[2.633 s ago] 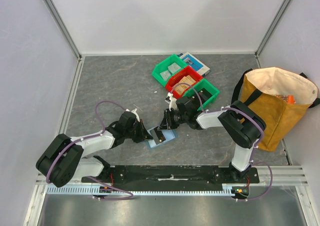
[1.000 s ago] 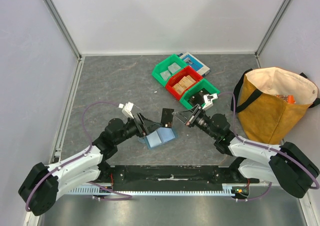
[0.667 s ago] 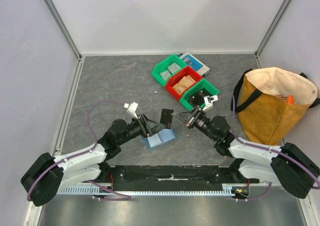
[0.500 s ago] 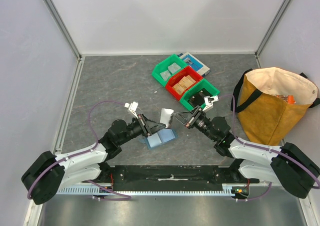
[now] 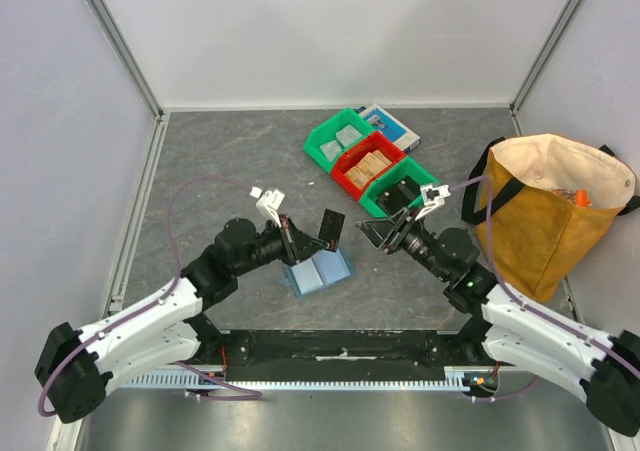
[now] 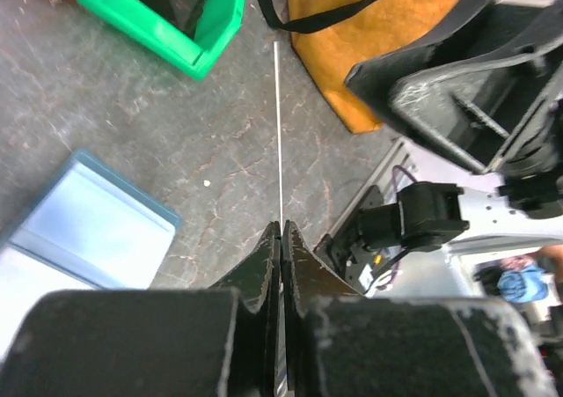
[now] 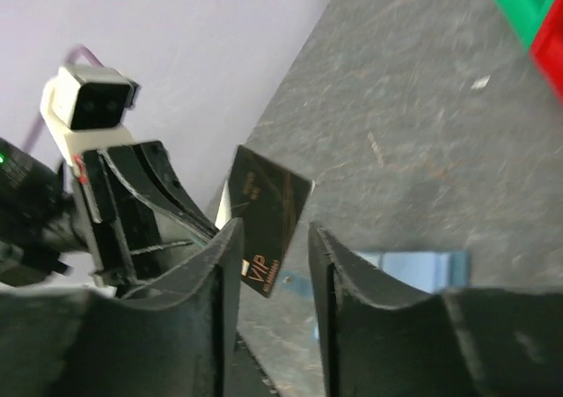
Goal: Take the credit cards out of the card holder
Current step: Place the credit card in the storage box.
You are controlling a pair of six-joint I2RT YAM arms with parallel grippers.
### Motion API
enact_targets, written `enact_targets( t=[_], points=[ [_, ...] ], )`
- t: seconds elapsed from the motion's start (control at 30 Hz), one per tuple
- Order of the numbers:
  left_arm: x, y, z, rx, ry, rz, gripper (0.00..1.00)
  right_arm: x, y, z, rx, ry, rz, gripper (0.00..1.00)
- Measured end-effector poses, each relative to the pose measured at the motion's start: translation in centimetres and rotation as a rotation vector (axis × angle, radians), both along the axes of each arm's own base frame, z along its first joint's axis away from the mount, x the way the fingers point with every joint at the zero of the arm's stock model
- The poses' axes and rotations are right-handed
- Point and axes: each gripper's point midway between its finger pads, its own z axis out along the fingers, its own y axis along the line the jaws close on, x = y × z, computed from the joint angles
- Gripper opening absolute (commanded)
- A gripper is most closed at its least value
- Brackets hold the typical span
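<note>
Now that right gripper (image 5: 386, 235) has drawn back to right, jaws wide and empty, left gripper (image 5: 303, 243) alone pinches dark credit card (image 5: 331, 229), raised near far edge of card holder (image 5: 320, 271), which lies open. Handover looks done; card needs setting aside.

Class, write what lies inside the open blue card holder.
The card holder lies open, showing only pale blue pocket faces. Whether a card is tucked in a slot is hidden. The left gripper holds a dark card clear of it.
</note>
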Motion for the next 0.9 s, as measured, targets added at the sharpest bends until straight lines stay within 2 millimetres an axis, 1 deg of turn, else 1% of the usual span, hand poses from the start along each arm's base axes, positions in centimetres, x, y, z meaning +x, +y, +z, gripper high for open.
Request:
enact_targets(
  t=[0.07,0.1,0.13,0.2,0.23,0.33,0.43,0.53,0.67,0.8,0.9],
  points=[
    [0.2,0.2,1.4,0.078,-0.046,-0.018,0.02,0.0,-0.8,1.8,-0.067,-0.084,-0.011,0.51],
    [0.2,0.3,2.1,0.119,-0.069,-0.030,0.02,-0.1,-1.2,2.7,-0.100,-0.130,-0.015,0.57],
    [0.2,0.5,2.7,0.159,-0.093,-0.044,0.02,-0.3,-1.6,3.9,-0.142,-0.186,-0.012,0.59],
    [0.1,0.9,3.7,0.233,-0.139,-0.080,0.02,-0.9,-1.9,5.6,-0.206,-0.279,0.014,0.66],
    [-0.2,1.1,4.0,0.276,-0.157,-0.110,0.02,-1.3,-1.9,6.3,-0.238,-0.323,0.038,0.68],
    [-1.3,1.7,4.6,0.384,-0.226,-0.221,0.02,-3.0,-1.5,8.0,-0.335,-0.455,0.148,0.70],
    [-2.7,2.4,4.6,0.471,-0.281,-0.343,0.02,-4.3,-1.0,8.7,-0.409,-0.544,0.255,0.70],
    [-3.9,2.9,4.5,0.531,-0.333,-0.464,0.02,-5.6,-0.2,9.0,-0.478,-0.631,0.383,0.68],
    [-5.0,3.6,4.7,0.585,-0.400,-0.581,0.02,-6.6,1.1,8.2,-0.536,-0.687,0.548,0.66],
    [-5.2,3.8,5.0,0.627,-0.432,-0.652,0.02,-6.8,2.8,6.6,-0.566,-0.688,0.700,0.65],
    [-5.4,3.6,4.5,0.648,-0.434,-0.696,0.02,-6.8,3.5,5.3,-0.586,-0.677,0.781,0.61]
  ],
)
